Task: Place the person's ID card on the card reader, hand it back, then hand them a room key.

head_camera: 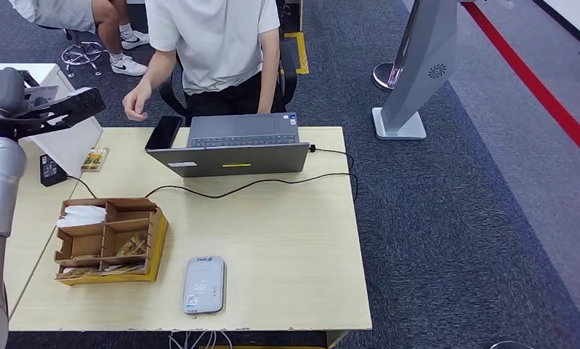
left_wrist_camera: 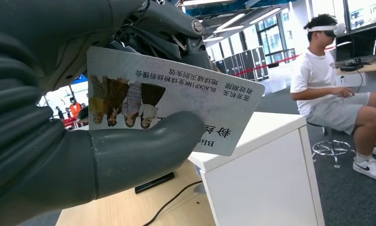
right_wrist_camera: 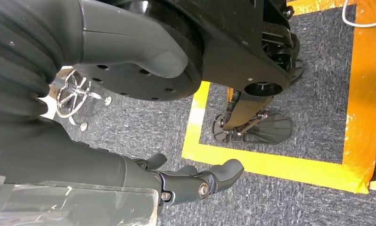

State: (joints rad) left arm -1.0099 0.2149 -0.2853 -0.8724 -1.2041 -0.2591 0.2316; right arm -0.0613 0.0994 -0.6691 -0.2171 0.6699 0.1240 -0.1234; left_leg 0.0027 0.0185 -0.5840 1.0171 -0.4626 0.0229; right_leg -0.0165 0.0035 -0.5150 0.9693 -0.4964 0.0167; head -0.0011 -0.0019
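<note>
The left hand pinches the ID card — printed "BLACKPINK" — raised off the counter's far-left corner. The card reader lies near the front edge. The right hand hangs loosely spread, empty.

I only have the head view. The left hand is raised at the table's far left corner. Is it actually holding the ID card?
Observer: Yes. In the left wrist view the left hand pinches the card between thumb and fingers, printed face towards the camera.
Operator: And the right hand?
Observer: The right hand hangs over the carpet near a yellow tape line, fingers apart, holding nothing.
</note>
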